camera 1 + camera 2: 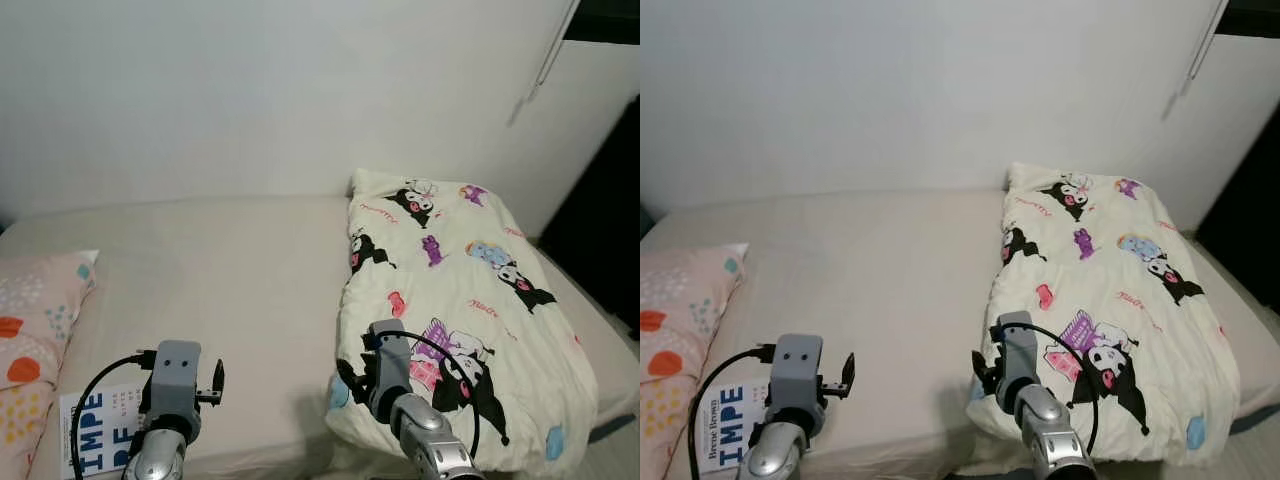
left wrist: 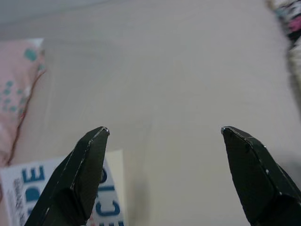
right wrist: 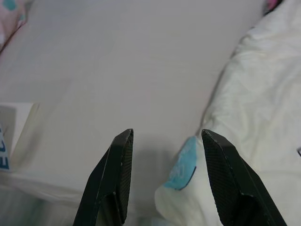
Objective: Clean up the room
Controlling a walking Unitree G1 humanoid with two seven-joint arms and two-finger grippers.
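Beside the right gripper, jaws parted, a blanket corner shows blue.

Two silver, rounded metal arms, each ending in a boxy grey wrist block with two small dark screw holes. Black cable looping from each block. Left gripper and right gripper with long, tapering black fingers, edges slightly scuffed.

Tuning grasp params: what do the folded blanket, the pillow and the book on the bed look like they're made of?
Blanket: soft matte fabric, likely cotton or microfibre; it puckers and folds thickly, cartoon print on cream.
Pillow: soft woven cloth, pink with coloured dots, plump and rounded edge.
Book: paper with a smooth printed cover, flat, crisp corners, blue lettering; gloss hard to judge.
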